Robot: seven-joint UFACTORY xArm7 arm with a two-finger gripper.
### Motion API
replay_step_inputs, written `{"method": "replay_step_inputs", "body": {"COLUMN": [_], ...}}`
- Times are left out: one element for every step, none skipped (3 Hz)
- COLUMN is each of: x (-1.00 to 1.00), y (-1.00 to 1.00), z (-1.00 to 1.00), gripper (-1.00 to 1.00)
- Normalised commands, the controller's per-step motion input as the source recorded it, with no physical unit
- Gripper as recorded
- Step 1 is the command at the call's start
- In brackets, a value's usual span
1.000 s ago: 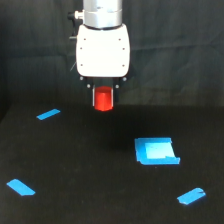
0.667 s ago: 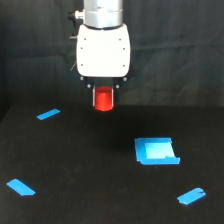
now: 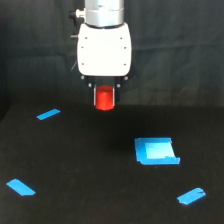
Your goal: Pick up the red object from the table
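One broad black tabletop (image 3: 75,170) fills the lower frame, scattered with blue tape strips (image 3: 48,114) and a blue square piece (image 3: 156,151). Above it hangs the arm's white housing (image 3: 104,47), and beneath that the hand (image 3: 105,98), closed on the red object (image 3: 105,98), which appears clear of the surface. To finish well, lift straight up, grip firm, no sideways swing.

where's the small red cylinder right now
The small red cylinder hangs between the gripper's fingers at upper centre of the exterior view, above the black table.
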Motion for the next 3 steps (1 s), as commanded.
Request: {"method": "replay_step_inputs", "body": {"x": [0.01, 0.05, 0.11], "y": [-0.02, 0.06, 0.03], "z": [0.04, 0.11, 0.09], "gripper": [-0.91, -0.89, -0.93]}}
